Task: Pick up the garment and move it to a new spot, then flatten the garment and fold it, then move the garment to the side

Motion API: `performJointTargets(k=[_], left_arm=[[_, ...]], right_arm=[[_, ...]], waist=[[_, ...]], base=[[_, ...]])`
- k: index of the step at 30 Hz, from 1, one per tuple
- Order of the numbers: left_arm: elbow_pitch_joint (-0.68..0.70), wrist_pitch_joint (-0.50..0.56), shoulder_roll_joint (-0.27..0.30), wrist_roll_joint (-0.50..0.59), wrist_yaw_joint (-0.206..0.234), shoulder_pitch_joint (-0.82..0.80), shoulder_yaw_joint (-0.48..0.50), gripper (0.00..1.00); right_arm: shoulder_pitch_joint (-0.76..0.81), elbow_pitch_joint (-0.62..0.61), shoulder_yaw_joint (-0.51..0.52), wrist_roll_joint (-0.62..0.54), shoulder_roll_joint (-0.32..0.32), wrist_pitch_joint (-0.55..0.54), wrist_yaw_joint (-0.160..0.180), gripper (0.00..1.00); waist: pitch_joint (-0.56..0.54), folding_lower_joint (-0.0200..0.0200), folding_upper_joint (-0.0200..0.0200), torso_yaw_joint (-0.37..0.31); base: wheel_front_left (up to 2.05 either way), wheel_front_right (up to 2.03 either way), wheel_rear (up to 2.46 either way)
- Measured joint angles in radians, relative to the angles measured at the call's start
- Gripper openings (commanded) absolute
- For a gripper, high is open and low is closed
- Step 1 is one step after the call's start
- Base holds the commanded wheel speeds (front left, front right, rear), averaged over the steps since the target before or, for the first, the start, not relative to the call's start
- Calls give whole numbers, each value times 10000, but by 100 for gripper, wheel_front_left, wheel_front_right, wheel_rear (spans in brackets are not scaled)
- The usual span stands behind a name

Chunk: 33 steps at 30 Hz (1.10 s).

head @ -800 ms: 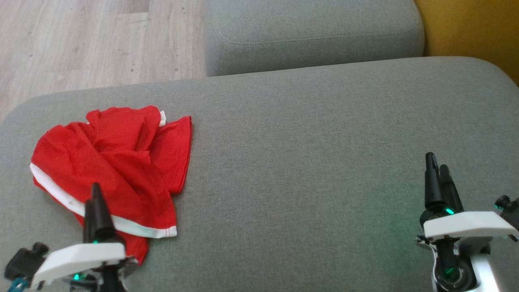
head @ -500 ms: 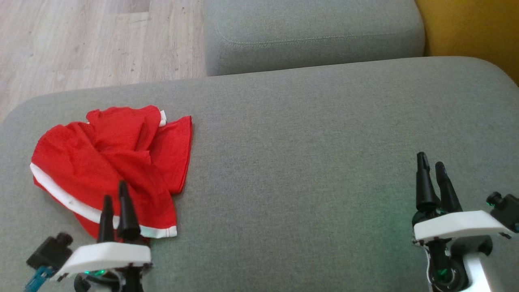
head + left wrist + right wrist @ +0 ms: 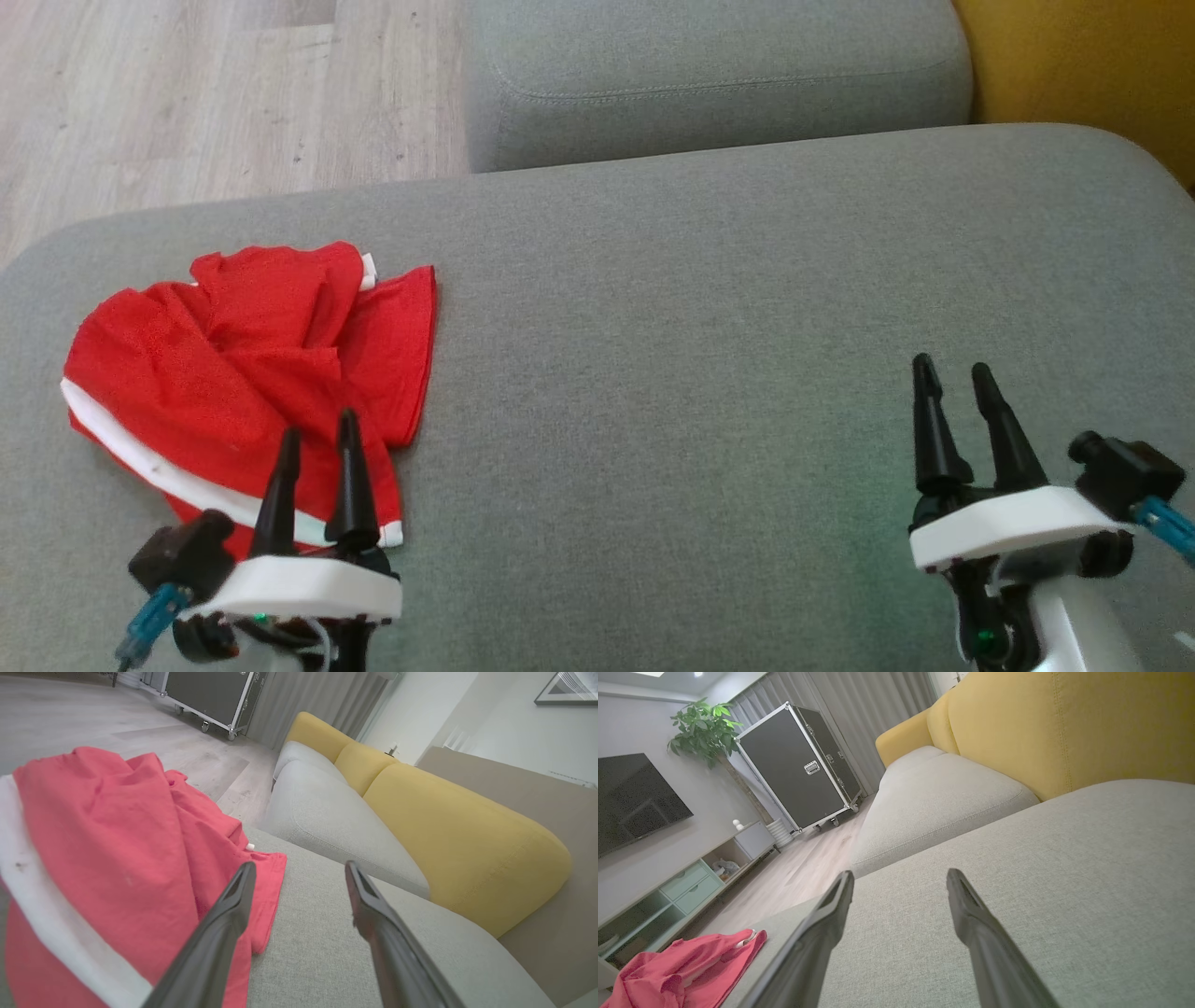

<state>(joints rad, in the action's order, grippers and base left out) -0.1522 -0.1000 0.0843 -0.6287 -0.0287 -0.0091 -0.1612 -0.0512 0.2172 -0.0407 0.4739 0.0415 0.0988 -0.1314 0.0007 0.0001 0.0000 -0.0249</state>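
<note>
Grey sofa cushion (image 3: 700, 327) lies under everything, with wooden floor (image 3: 187, 93) just beyond the red garment (image 3: 233, 364). That garment sits in a crumpled heap, a white band along its near edge. The left gripper (image 3: 319, 425) hangs over the garment's near right corner, fingers apart and empty. The right gripper (image 3: 951, 364) stands well to the right of the garment, fingers also apart and empty. The risks, as I judge them: pinching only a top fold lets the heap unravel and drag, closing too low snags the upholstery beneath the garment, and swinging past the garment's far side drops it on the floor.
</note>
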Motion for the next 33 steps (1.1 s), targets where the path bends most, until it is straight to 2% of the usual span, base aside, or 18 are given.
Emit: performJointTargets(k=[14, 26, 33], left_arm=[[-75, -445, 591, 1710, 522, -302, -1143, 100], [-982, -709, 1074, 3515, 918, -607, -2416, 100], [-1074, -961, 1300, 4335, 1356, -829, -3051, 100]], right_arm=[[-59, 65, -407, -2128, 4, 428, 0, 100], [-224, 221, -765, -4184, 13, 698, 0, 100], [-227, 213, -874, -5032, 23, 968, 0, 100]], waist=[[-15, 0, 0, -120], [-39, 0, 0, -181], [-46, 0, 0, -176]], base=[[0, 0, 0], [0, 0, 0], [0, 0, 0]])
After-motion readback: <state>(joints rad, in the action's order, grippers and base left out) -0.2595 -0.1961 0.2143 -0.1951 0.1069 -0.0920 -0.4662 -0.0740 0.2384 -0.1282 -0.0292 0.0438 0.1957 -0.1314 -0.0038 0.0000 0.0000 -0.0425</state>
